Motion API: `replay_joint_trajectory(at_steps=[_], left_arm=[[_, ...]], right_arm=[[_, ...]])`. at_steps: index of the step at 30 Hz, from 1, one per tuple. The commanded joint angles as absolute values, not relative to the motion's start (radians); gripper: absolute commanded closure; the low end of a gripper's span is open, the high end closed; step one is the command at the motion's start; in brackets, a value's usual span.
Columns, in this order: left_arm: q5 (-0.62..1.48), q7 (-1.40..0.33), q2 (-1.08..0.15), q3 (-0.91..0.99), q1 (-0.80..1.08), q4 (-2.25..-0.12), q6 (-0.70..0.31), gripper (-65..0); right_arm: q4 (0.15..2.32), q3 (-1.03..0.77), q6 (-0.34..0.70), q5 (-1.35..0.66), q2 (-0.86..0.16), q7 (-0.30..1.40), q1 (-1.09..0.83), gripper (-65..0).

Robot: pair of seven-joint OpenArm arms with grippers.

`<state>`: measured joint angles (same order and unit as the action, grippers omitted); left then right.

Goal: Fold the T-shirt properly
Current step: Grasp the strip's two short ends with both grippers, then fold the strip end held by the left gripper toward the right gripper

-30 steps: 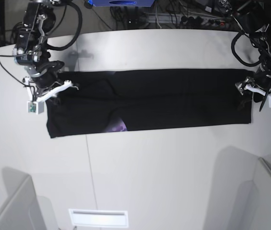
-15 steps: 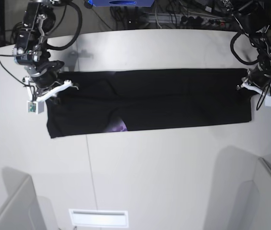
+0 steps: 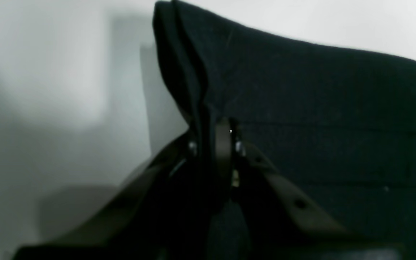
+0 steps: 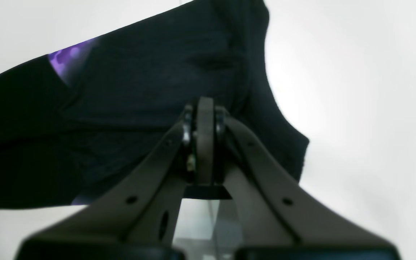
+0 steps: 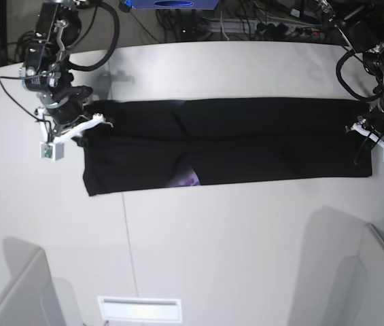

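Base view: T-shirt [image 5: 225, 142] already folded lengthwise into a long black band across the table [image 5: 212, 258], purple print peeking at lower edge. Crosswise folds left. Left gripper [image 5: 367, 128] and right gripper [image 5: 91, 122] each pinched closed on an end.

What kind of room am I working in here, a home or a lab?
Most likely a robotics lab or test bench. A bare white table carries only the T-shirt, two robot arms are mounted at its far corners, and loose cables and power strips lie behind it.
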<state>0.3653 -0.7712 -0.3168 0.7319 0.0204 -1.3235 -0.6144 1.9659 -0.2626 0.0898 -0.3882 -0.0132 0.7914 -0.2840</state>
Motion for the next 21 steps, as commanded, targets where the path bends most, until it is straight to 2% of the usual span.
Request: replay_joint_trajectory(at_steps=[1, 9, 21], left_arm=[[0.361, -0.751, -0.318, 0.737, 0.022, -1.368, -0.618, 0.0], [0.278, -0.757, -0.222, 0.734, 0.091, -1.58, -0.618, 0.0], [0.24, -0.76, -0.143, 0.532, 0.173, -1.755, -0.576, 0.0]], right_arm=[[1.982, -0.266, 0.093, -0.395, -0.019, 0.769, -0.275, 0.0], [1.982, -0.266, 0.093, -0.395, -0.018, 0.769, -0.269, 0.0], [1.98, -0.268, 0.093, -0.395, -0.018, 0.769, -0.262, 0.0]])
